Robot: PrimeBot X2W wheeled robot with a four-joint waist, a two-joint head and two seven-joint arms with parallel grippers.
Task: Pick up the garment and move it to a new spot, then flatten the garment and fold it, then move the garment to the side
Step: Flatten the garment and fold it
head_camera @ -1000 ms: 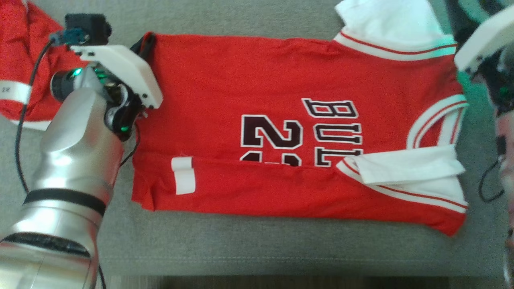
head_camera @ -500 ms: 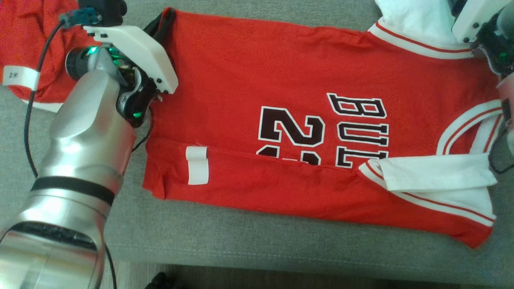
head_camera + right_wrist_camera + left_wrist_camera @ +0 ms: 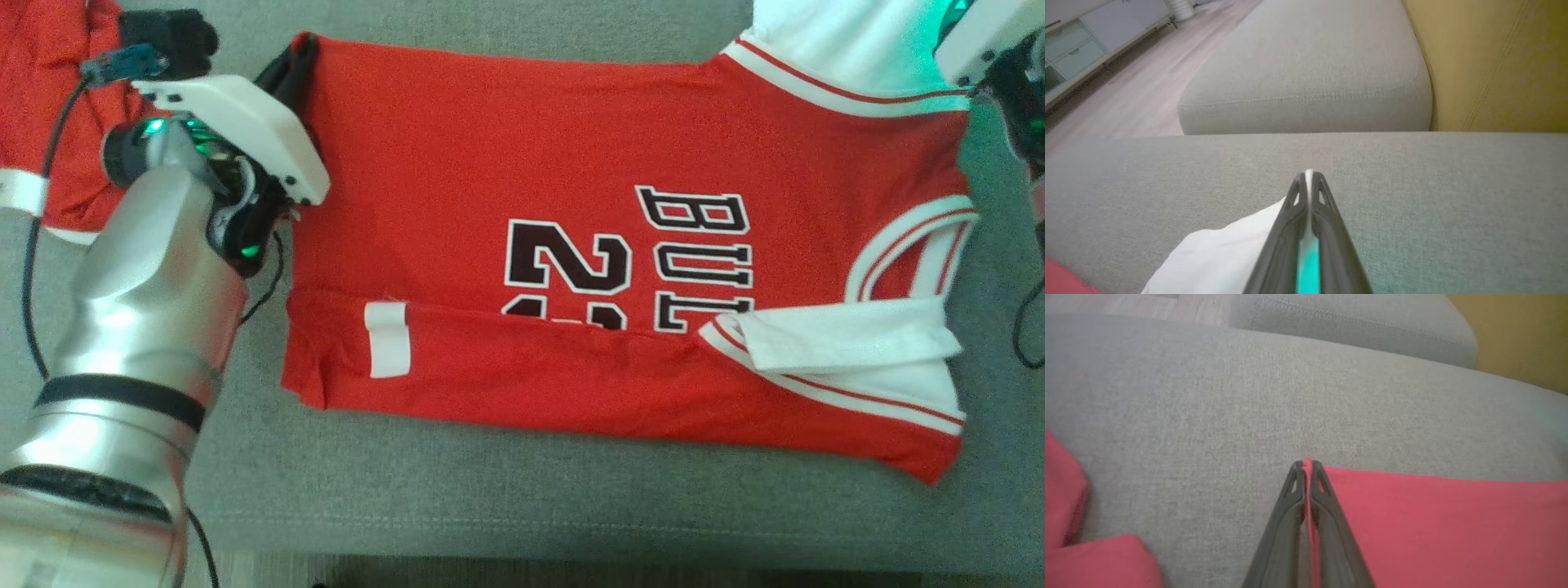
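Head view: red basketball jersey with white sleeves and black lettering (image 3: 506, 163) spread flat on grey fabric sofa cushion (image 3: 490, 498), near edge folded up over number. Left gripper (image 3: 300, 51) at jersey's far left corner. Second red garment (image 3: 49, 98) bunched to left of arm.
Left wrist view: fingers pressed together, pinching red jersey edge just above cushion.
Right wrist view: right gripper (image 3: 1309, 175) clamped on white sleeve fabric, cushion beneath, yellow backrest (image 3: 1494, 61) at right.
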